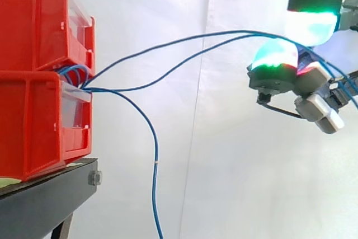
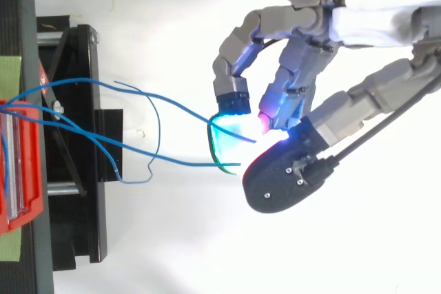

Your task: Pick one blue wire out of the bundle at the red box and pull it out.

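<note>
The hand (image 2: 324,111) is curled, its glowing pads (image 2: 231,125) closed together on blue wire. In the top view two blue wires (image 1: 184,38) run straight into that pinch. In the side view they climb in long arcs to the hand (image 1: 279,76) and slip between its upper and lower pads, with blue showing again behind the fingers. I cannot tell whether both are truly gripped or one merely lies alongside the other.

The red box (image 1: 33,127) sits well apart from the hand, out beyond its fingertips, under a second red bin (image 1: 39,20) on the black stand (image 1: 45,200). The bundle (image 1: 75,75) is a small coil at the box's mouth, and both raised wires are rooted there. A third wire (image 1: 155,155) leaves the same mouth and hangs down below the level of the hand, nowhere near the fingers.

As I judge it, the picking step is done, though perhaps with one strand too many. The pulling is only partly done: the held wires are drawn away from the box, but they bow and are not taut, and their far ends stay in the bundle. What is left is to draw the hand farther from the box until a wire comes free, and to make sure only one comes.
</note>
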`<state>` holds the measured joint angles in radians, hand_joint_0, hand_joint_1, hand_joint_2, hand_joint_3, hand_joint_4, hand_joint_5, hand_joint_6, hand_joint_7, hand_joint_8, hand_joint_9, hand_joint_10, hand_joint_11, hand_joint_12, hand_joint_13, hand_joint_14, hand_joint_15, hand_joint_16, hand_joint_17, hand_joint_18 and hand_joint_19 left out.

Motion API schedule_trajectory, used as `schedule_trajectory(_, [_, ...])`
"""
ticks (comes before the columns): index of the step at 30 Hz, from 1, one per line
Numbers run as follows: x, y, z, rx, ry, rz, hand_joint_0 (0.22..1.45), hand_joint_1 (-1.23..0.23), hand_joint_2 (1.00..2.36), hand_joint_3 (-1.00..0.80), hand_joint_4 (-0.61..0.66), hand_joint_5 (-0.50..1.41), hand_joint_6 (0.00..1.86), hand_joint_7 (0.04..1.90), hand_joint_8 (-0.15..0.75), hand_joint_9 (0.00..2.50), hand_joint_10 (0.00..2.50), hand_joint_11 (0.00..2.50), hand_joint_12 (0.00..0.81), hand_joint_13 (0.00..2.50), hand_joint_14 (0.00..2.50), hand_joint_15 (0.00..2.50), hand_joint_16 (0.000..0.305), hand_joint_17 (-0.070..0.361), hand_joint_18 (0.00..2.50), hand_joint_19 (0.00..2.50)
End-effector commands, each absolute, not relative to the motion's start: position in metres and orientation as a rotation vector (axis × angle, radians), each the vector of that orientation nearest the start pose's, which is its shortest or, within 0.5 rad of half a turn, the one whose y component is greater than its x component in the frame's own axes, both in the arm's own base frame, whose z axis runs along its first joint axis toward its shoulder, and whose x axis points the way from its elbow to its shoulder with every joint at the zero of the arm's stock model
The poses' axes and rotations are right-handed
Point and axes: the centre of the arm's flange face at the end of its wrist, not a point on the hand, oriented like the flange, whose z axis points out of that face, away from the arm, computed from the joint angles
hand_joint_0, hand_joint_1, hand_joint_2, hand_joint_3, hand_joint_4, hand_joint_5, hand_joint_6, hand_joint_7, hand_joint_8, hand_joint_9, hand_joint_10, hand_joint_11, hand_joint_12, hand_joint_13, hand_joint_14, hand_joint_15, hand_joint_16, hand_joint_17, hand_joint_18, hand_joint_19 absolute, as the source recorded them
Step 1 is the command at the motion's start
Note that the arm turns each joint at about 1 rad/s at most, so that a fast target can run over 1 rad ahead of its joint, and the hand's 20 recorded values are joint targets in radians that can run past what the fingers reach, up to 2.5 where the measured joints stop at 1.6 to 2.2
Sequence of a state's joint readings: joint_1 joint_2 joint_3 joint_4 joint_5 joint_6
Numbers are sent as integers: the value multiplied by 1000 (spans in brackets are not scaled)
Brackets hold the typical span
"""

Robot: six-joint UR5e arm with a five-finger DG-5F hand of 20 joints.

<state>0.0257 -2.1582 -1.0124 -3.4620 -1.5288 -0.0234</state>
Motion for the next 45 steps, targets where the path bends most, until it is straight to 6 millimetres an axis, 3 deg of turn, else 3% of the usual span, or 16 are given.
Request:
schedule_trajectory(1, [690,-122,377,1438,1473,994,756,-934,1008,-405,207,-223,964,784,328,840,10,776,434,846,15,510,52,118,894,409])
schedule_trajectory(3, [689,-122,378,1434,1477,1002,713,-970,1000,-500,243,-235,950,764,322,755,9,778,433,776,14,460,53,119,846,369])
schedule_trajectory(8, [689,-124,377,1434,1480,1000,593,-987,1000,-500,261,-241,939,749,321,706,9,783,442,733,15,445,54,122,804,375])
schedule_trajectory(10, [689,-125,377,1435,1478,999,521,-925,1000,-500,272,-235,936,740,349,739,8,776,456,737,15,457,57,129,811,399])
schedule_trajectory(12, [689,-126,377,1436,1477,999,472,-754,1000,-500,274,-218,929,738,377,816,7,773,475,761,14,460,61,138,828,432])
schedule_trajectory(16, [689,-126,377,1433,1480,998,508,-661,1000,-500,239,-196,919,789,373,896,9,769,469,787,13,470,58,132,806,464])
schedule_trajectory(22, [689,-126,377,1423,1486,996,587,-687,1008,-377,200,-167,924,892,355,981,9,768,443,809,14,469,53,120,816,480])
schedule_trajectory(32, [689,-125,376,1420,1492,993,556,-621,1008,-287,202,-136,929,931,403,1085,10,746,483,866,13,481,62,140,868,483])
schedule_trajectory(45, [687,-128,377,1414,1500,979,566,-684,1009,-76,129,-100,939,984,442,1195,8,762,515,936,12,477,70,157,978,438])
